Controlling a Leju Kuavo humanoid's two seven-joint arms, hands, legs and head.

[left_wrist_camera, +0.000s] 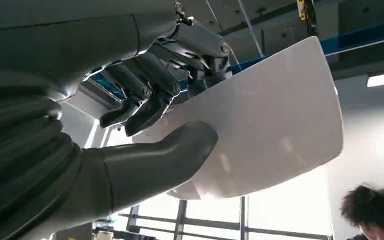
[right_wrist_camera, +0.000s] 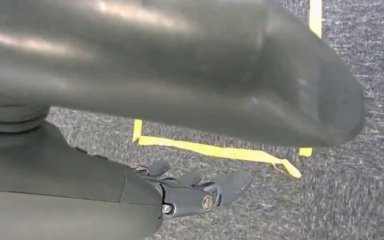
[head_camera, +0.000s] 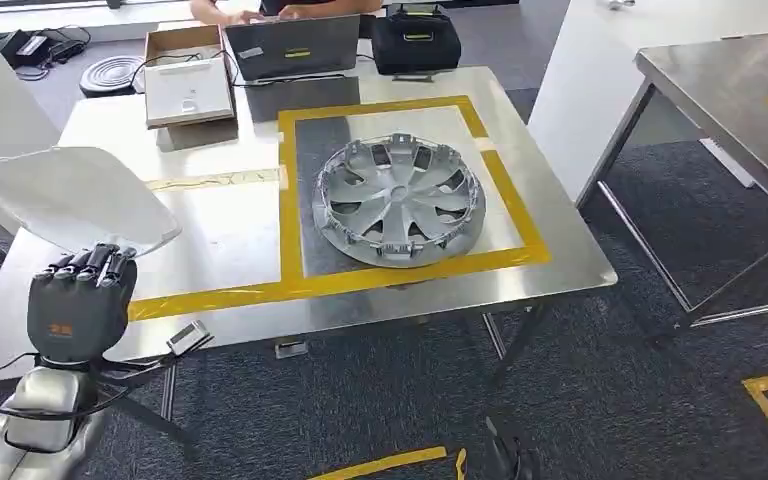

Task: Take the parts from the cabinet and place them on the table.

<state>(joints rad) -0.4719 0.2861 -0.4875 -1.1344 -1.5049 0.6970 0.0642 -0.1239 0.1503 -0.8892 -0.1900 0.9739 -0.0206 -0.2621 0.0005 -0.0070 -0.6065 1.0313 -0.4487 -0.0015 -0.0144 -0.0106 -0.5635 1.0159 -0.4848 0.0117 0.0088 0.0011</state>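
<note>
Left robot hand [head_camera: 80, 300] raised, fingers and thumb clamped; right robot hand [right_wrist_camera: 200, 192] hangs with fingers extended.

The left hand [head_camera: 80, 300] hides the white panel's [head_camera: 70, 195] near edge.

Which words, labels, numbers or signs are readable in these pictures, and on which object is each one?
None can be read.
Left hand: small orange mark on its back, too small.
Black bag: yellow-green label, blurred.
White box: faint marks, unreadable.

Bright daylight, table [head_camera: 560, 255] glare, blurred right-wrist foreground.
</note>
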